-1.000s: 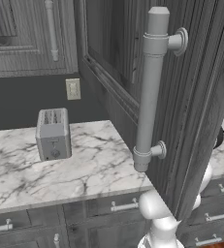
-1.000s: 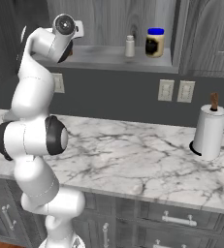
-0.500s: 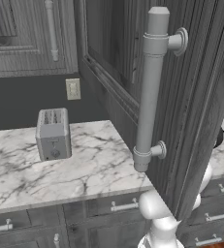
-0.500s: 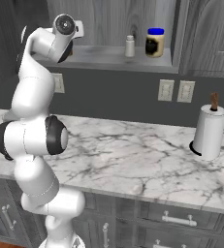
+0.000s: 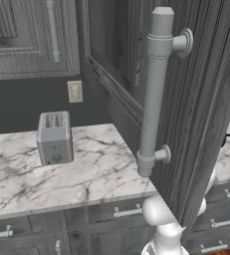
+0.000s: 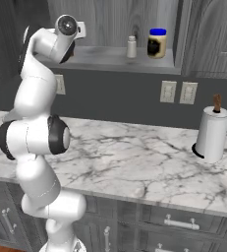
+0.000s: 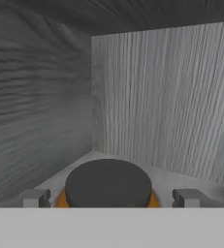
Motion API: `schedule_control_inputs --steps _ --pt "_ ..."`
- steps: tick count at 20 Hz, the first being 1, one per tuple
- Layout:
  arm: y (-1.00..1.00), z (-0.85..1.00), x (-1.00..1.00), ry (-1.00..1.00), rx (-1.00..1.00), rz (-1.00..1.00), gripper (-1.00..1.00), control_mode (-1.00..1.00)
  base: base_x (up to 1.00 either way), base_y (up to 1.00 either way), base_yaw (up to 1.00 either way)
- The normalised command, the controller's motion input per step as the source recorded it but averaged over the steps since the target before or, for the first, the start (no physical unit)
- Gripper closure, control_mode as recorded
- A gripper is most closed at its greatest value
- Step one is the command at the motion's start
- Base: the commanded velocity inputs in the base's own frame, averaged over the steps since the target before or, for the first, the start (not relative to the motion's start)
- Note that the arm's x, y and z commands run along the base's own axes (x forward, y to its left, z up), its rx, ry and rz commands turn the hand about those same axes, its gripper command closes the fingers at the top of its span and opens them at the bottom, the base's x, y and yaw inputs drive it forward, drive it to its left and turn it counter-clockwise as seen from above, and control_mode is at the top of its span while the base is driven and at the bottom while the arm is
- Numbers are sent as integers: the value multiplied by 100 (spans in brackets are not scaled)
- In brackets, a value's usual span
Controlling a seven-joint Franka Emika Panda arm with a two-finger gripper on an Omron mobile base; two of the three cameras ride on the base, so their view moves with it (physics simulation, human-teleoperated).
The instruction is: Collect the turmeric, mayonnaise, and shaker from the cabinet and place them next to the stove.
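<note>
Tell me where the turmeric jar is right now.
In the hand view the turmeric jar stands on the cabinet shelf near the back corner, between the open tool's fingertips.

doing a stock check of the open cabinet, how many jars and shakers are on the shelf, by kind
orange jar with dark lid: 1, the turmeric, between the fingertips of the open hand
cream jar with blue lid: 1, the mayonnaise
small pale shaker: 1, the shaker, beside the mayonnaise
total: 3 on the cabinet shelf
</note>
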Motion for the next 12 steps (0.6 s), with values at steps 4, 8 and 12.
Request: schedule_control_inputs --steps 4,8,12 --pt "0 0 14 3 0 0 -100 -100 0 0 0" --pt "11 0 11 4 -2 0 -100 -100 0 0 0" --pt "16 0 8 5 -3 0 -100 -100 0 0 0"
